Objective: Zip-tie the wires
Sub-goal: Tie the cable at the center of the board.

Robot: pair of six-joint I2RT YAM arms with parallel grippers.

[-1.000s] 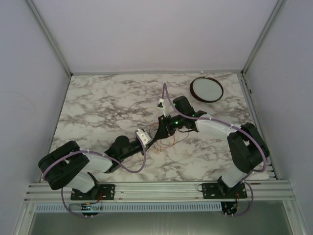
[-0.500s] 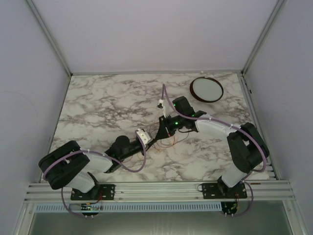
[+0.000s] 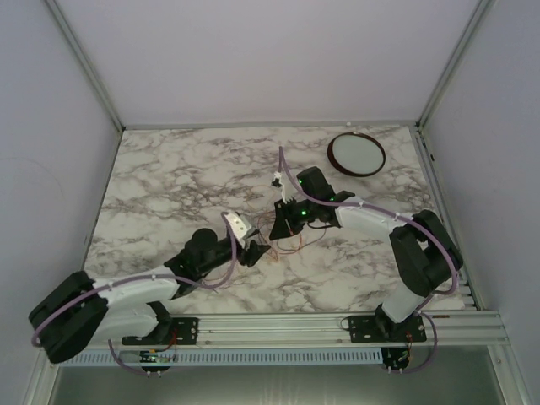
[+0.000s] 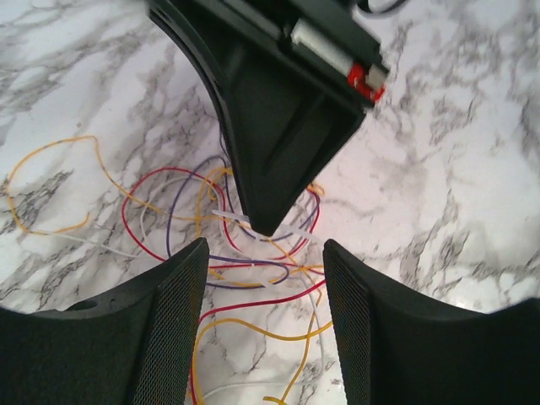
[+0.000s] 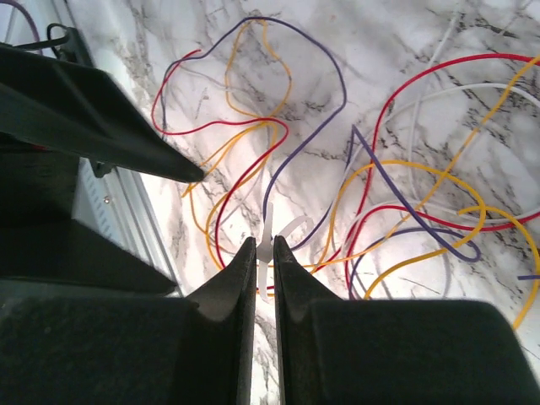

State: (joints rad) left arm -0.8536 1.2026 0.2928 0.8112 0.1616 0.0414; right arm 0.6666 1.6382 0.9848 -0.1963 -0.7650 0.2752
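The wires [image 3: 287, 243] lie in a loose tangle of red, yellow, purple and white strands on the marble table [image 3: 169, 186]. In the right wrist view my right gripper [image 5: 264, 242] is shut on a white zip tie [image 5: 269, 232] just above the wires [image 5: 368, 173]. My left gripper [image 4: 264, 253] stands open low over the wires [image 4: 256, 304], and strands pass between its fingers [image 4: 169, 321] without being pinched. The right gripper's black tip [image 4: 261, 221] hangs just beyond the left fingertips. From above, the left gripper [image 3: 256, 251] and the right gripper [image 3: 278, 224] nearly meet.
A dark-rimmed round white dish [image 3: 356, 153] sits at the back right of the table. The aluminium rail [image 3: 270, 325] with both arm bases runs along the near edge. Lilac cables [image 3: 287, 169] loop off both arms.
My left gripper has opened and let go of what it pinched, and the left arm has moved higher and further left. The right gripper has closed on the zip tie.
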